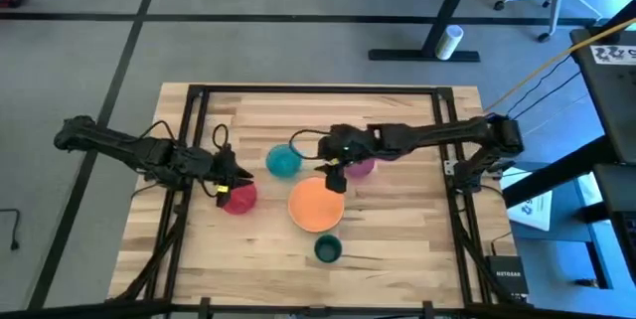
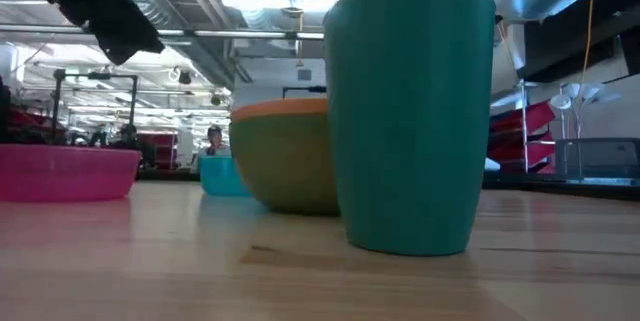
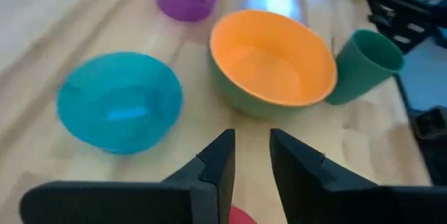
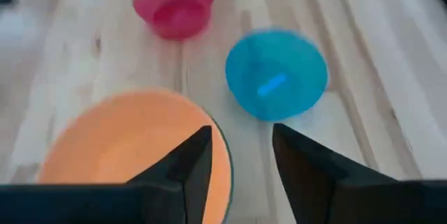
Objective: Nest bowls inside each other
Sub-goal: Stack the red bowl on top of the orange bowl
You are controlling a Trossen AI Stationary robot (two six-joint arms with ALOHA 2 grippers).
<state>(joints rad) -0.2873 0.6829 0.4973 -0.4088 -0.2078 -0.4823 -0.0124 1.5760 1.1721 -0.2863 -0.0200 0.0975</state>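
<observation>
Five plastic vessels sit on the pale wooden table, placed here by the large orange bowl with a green outside. Nearest the front edge, just beside that bowl, stands the dark teal cup-shaped bowl. The round red-pink bowl lies well to its left, with the left gripper above its rim, fingers a narrow gap apart, empty. The right gripper hangs over the orange bowl's far rim, slightly parted, empty. Farther back sit the blue bowl and the purple bowl.
</observation>
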